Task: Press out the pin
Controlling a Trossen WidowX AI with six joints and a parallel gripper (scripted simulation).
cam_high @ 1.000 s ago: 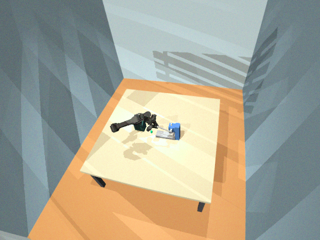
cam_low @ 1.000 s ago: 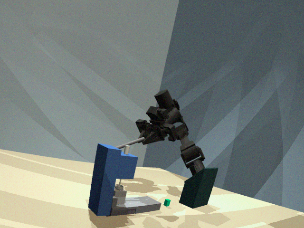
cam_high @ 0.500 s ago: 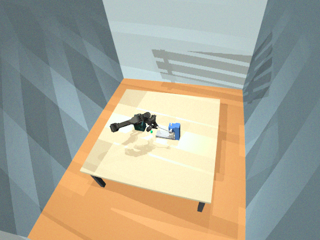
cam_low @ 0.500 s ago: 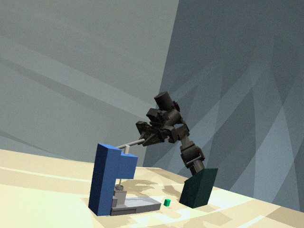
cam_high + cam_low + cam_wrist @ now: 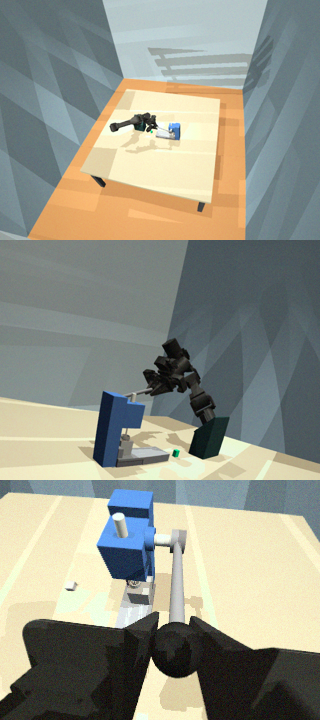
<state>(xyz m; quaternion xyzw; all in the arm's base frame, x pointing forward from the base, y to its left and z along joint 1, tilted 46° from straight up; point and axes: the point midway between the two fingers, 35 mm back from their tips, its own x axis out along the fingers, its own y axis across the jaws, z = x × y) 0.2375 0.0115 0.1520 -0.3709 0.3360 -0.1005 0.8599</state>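
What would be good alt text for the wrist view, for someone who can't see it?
The gripper is closed on the black knob of a grey lever, which runs up to the side of a blue press. A grey block sits under the press head, and a small pale cube lies on the table to the left.
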